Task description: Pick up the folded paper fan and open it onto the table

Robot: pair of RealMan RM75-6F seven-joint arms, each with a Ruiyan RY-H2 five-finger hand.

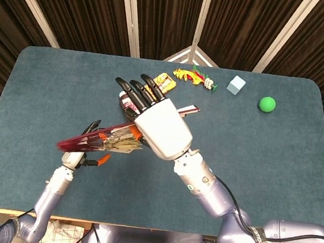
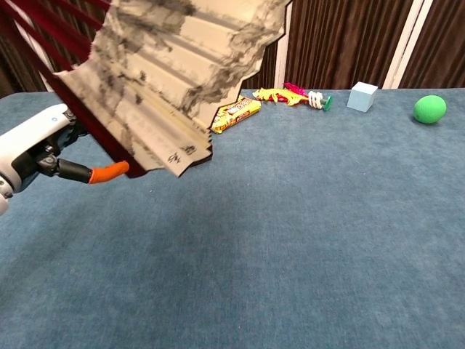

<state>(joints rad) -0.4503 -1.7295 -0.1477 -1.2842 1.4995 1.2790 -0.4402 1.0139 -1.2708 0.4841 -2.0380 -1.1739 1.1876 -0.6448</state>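
My right hand (image 1: 157, 127) has a smooth, glossy white plastic shell with matt black fingers (image 1: 131, 90). The left hand (image 2: 33, 153) shows the same white plastic, its fingertip capped in soft-looking orange rubber. The fan (image 2: 171, 80) I see is pleated cream paper, matt, printed with grey ink wash, on dark red lacquered ribs that look like wood. The table (image 2: 305, 240) wears a teal felt-like cloth, matt and slightly fuzzy. Near its far edge, a snack packet (image 2: 236, 113) looks like shiny foil, and the green ball (image 2: 429, 109) reads matt.
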